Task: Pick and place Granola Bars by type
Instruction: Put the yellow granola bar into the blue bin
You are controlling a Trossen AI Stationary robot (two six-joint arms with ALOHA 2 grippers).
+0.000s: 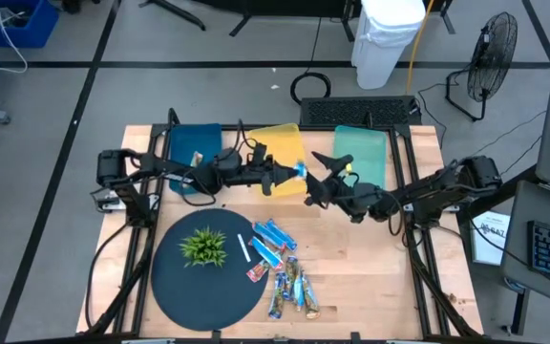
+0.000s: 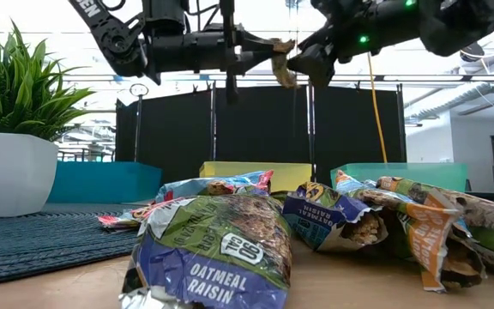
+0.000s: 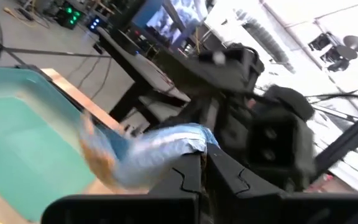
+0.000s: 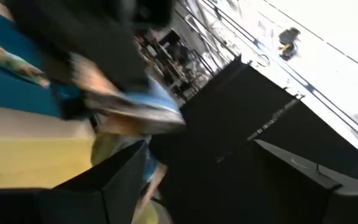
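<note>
A granola bar in a light blue wrapper (image 1: 301,170) hangs in the air above the yellow bin (image 1: 275,141), and my left gripper (image 1: 289,175) is shut on it. My right gripper (image 1: 321,174) faces it from the table's right, open, close by the bar's free end (image 2: 281,70). Several more granola bars (image 1: 280,266) lie in a loose heap on the wooden table at the near middle, flat on their wrappers. One bar (image 1: 197,159) lies in the blue bin (image 1: 191,145). My left gripper pinches one end of the light blue bar (image 3: 188,144) between its two fingers. The fingers come level from the table's left. The bar sticks out beyond the fingertips toward my right gripper, lifted clear of the bins and the table.
A teal bin (image 1: 363,148) stands right of the yellow one along the far edge. A green plant (image 1: 203,247) stands on a dark round mat (image 1: 194,287) at the near left, with a thin white stick (image 1: 243,248) beside it. Bare wood lies at the near right.
</note>
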